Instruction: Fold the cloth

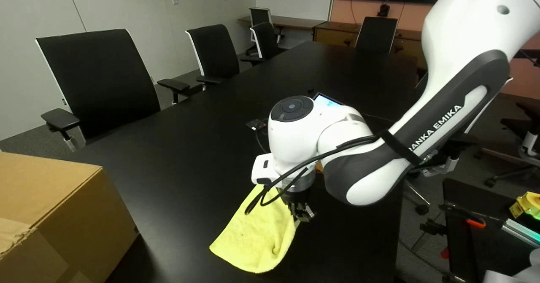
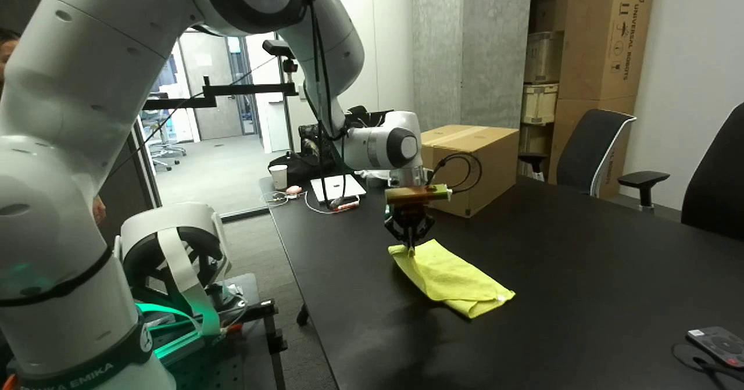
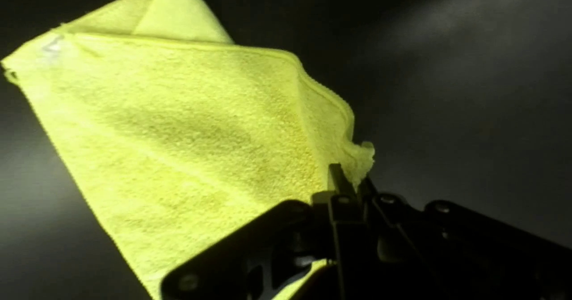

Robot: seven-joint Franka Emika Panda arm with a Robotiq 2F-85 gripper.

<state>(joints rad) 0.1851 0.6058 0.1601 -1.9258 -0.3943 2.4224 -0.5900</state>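
A yellow cloth lies on the dark table in both exterior views (image 1: pixel 253 236) (image 2: pixel 453 276) and fills the left of the wrist view (image 3: pixel 178 134). It is partly doubled: a lower layer shows past the top layer's edge at the end away from my gripper. My gripper (image 3: pixel 351 177) points down at one edge of the cloth. It is shut on a bunched bit of that edge, which sticks out between the fingertips. In an exterior view the gripper (image 2: pixel 411 247) holds this edge slightly raised. The gripper also shows in an exterior view (image 1: pixel 302 215), with its fingertips partly hidden.
The black table (image 1: pixel 190 156) carries a large cardboard box (image 2: pixel 471 157), also seen in an exterior view (image 1: pixel 59 228). A laptop (image 2: pixel 338 186), a white cup (image 2: pixel 279 176) and cables lie near the box. A remote (image 2: pixel 719 343) lies farther along. Chairs (image 1: pixel 97 80) stand around the table.
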